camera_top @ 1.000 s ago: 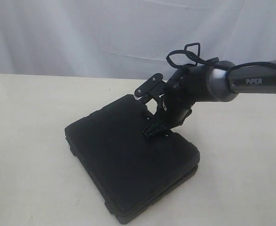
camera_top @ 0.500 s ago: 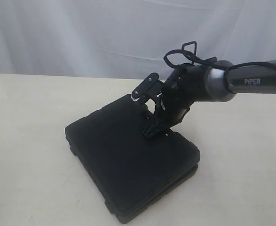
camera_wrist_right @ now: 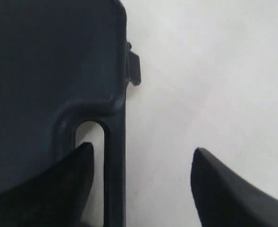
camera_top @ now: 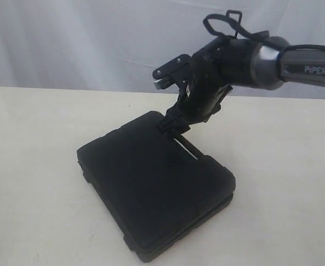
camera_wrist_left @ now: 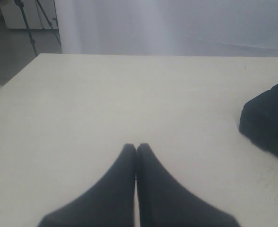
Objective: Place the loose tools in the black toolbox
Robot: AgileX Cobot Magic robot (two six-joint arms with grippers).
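The black toolbox (camera_top: 151, 188) lies closed and flat on the pale table (camera_top: 35, 166). One corner of the toolbox (camera_wrist_left: 269, 120) shows in the left wrist view. My right gripper (camera_top: 172, 124) hangs open just above its far edge with nothing between the fingers. In the right wrist view the right gripper (camera_wrist_right: 141, 153) straddles the toolbox's (camera_wrist_right: 44, 61) slot handle (camera_wrist_right: 115, 165), one finger over the lid and the other over bare table. My left gripper (camera_wrist_left: 136, 145) is shut and empty over the table, well to the side of the toolbox. No loose tools are in view.
A white curtain (camera_top: 96, 44) hangs behind the table. A small latch tab (camera_wrist_right: 135, 68) sticks out from the toolbox's edge. Off the table's far corner stand tripod legs (camera_wrist_left: 27, 23) on the floor.
My right gripper has lifted off the toolbox lid and moved up and back toward the far edge, staying open. The toolbox has not moved.
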